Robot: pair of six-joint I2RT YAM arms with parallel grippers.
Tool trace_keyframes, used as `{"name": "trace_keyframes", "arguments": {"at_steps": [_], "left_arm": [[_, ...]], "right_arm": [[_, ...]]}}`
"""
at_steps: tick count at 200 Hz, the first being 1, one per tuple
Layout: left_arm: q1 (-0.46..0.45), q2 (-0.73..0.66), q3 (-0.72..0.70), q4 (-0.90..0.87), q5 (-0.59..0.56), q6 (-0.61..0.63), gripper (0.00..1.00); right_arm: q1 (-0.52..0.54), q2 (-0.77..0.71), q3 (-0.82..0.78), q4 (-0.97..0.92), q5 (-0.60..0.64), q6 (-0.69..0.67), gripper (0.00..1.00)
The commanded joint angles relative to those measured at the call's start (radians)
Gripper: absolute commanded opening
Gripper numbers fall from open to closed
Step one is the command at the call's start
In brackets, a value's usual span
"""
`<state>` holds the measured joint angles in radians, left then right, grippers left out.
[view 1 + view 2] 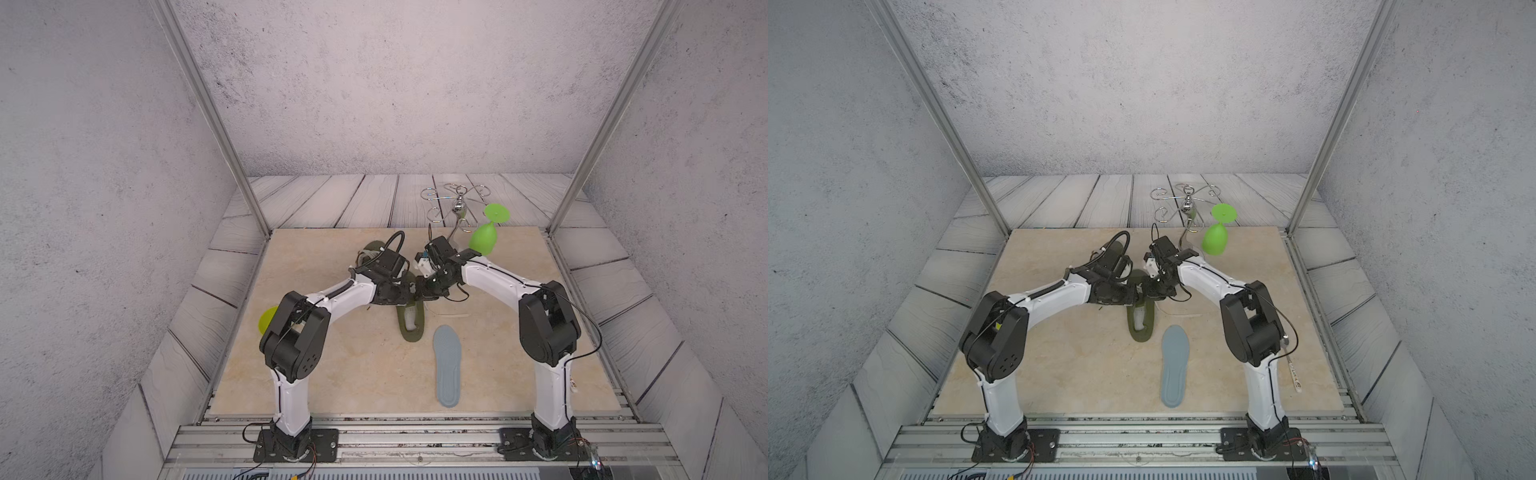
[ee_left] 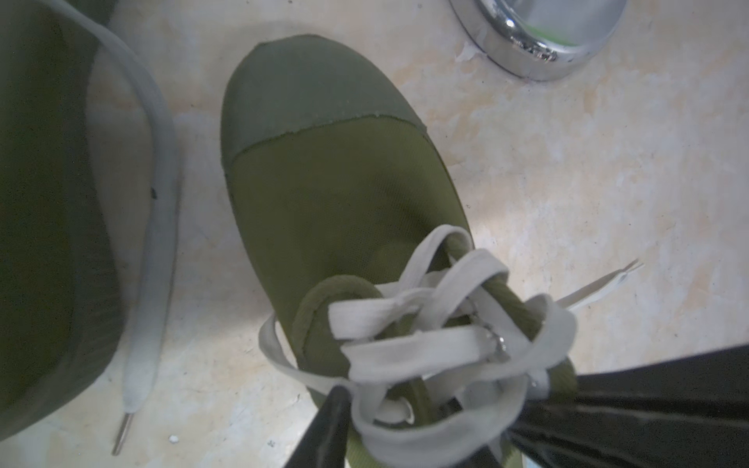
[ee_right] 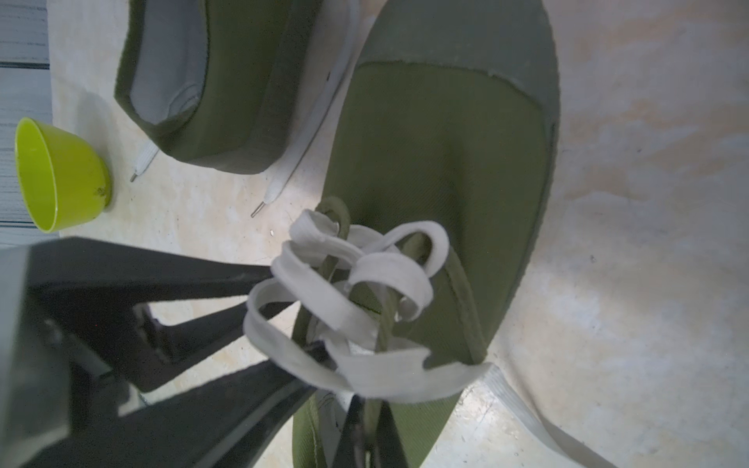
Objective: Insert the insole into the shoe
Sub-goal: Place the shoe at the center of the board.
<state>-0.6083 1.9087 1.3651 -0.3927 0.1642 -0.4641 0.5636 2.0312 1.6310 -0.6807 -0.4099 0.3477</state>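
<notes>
Left fingers [image 3: 182, 275] apart among the laces [image 3: 356, 275], right fingers [image 3: 349, 439] clamped on the shoe's [image 1: 411, 324] edge.
The insole [image 1: 446, 365] lies loose on the bench [image 1: 332, 374], lengthwise beside the shoe's heel, nearer the right arm [image 1: 494, 278].

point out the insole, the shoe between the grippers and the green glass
insole [image 1: 447, 365]: in a top view, middle of its length
shoe [image 2: 336, 194]: left wrist view, olive canvas behind the toe cap
green glass [image 1: 482, 242]: in a top view, its bowl
</notes>
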Motion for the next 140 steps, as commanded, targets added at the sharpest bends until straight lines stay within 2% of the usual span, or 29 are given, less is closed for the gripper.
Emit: {"name": "trace_keyframes", "arguments": {"at_steps": [1, 21, 33, 48, 64, 99, 127, 140], "left_arm": [[-0.008, 0.012, 0.031, -0.044, -0.033, 0.017, 0.33], [-0.008, 0.007, 0.043, -0.069, -0.049, 0.03, 0.21], [-0.008, -0.003, 0.043, -0.078, -0.056, 0.036, 0.09], [-0.008, -0.018, 0.04, -0.081, -0.063, 0.036, 0.03], [-0.008, -0.029, 0.038, -0.087, -0.068, 0.036, 0.0], [0.003, -0.072, 0.011, -0.09, -0.078, 0.001, 0.0], [0.07, -0.137, -0.122, 0.092, 0.114, -0.093, 0.0], [0.076, -0.154, -0.139, 0.107, 0.132, -0.097, 0.0]], "right_arm": [[-0.001, -0.049, -0.003, 0.006, -0.017, 0.002, 0.0], [-0.009, -0.052, -0.007, 0.001, -0.012, -0.006, 0.0], [-0.017, -0.055, -0.009, -0.003, -0.008, -0.014, 0.0], [-0.022, -0.058, -0.004, -0.018, 0.006, -0.031, 0.0], [-0.033, -0.06, -0.005, -0.032, 0.016, -0.048, 0.0], [-0.056, -0.069, -0.014, -0.041, 0.031, -0.068, 0.0], [-0.058, -0.073, -0.016, -0.057, 0.05, -0.095, 0.0], [-0.059, -0.074, -0.017, -0.057, 0.061, -0.102, 0.0]]}}
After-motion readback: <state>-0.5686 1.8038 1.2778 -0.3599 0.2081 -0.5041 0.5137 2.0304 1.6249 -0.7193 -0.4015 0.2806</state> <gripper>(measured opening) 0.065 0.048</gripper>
